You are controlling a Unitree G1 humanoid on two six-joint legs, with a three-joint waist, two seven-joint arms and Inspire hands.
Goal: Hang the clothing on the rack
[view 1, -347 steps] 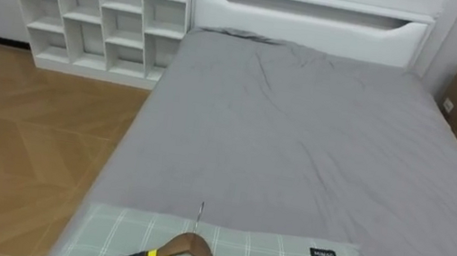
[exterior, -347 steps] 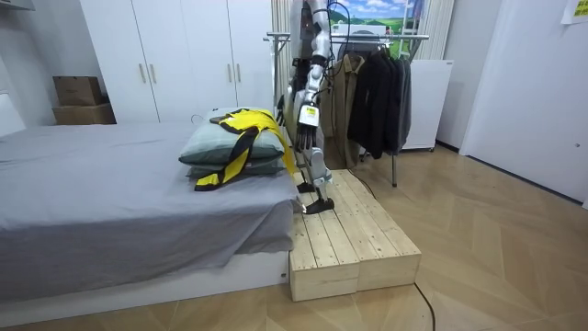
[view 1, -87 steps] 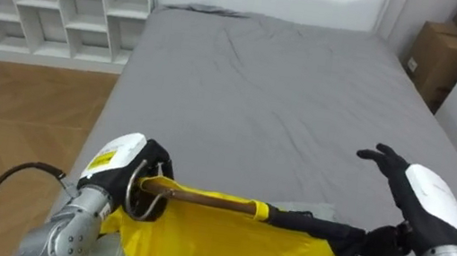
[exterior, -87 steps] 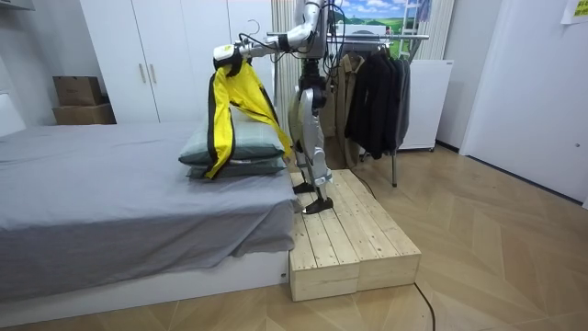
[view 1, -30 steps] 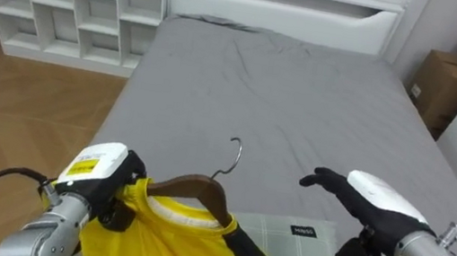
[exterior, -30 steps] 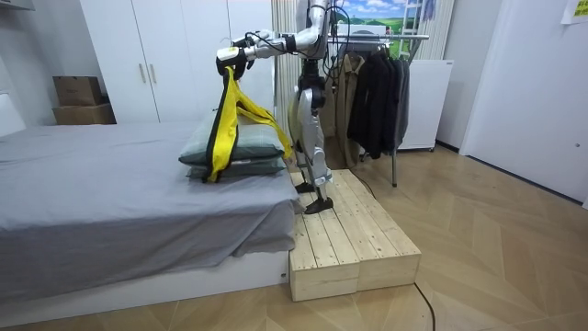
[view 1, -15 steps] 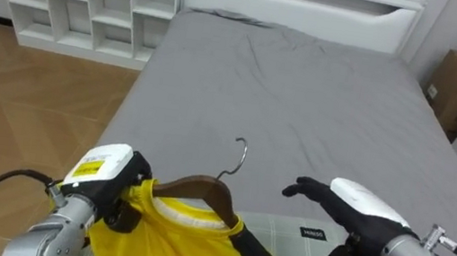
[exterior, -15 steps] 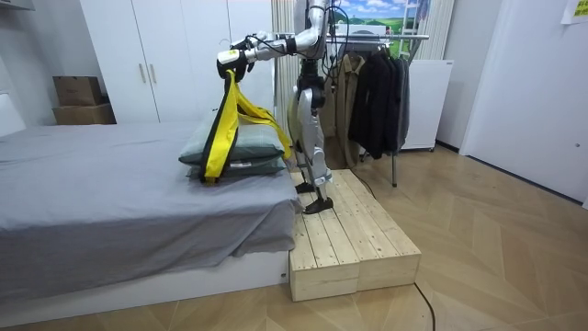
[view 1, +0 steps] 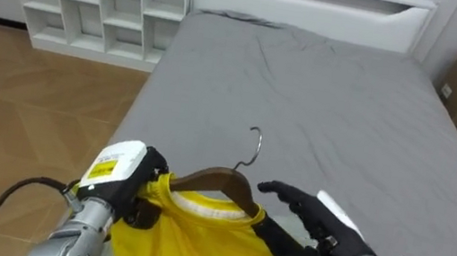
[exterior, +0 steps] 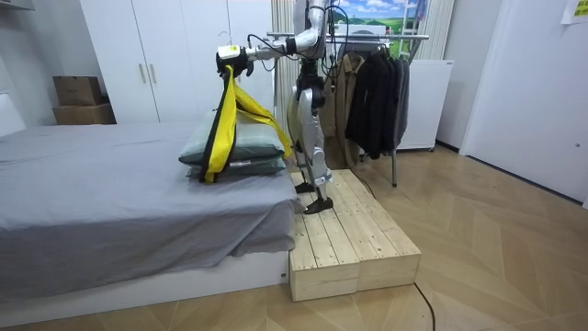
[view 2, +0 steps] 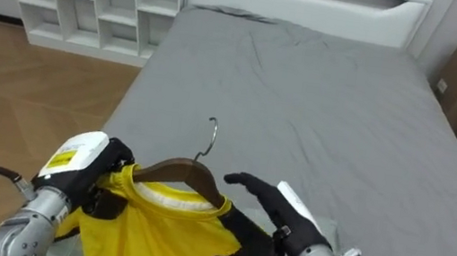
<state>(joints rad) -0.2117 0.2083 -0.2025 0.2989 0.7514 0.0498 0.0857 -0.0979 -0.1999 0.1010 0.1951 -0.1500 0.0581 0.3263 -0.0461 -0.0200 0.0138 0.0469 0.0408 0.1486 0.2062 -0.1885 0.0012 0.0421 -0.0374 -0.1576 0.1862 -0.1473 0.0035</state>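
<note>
The left hand grasps one end of the wooden hanger, holding it and the yellow shirt on it in the air above the foot edge of the bed. The right hand is released, fingers spread, just beside the hanger's other end.
</note>
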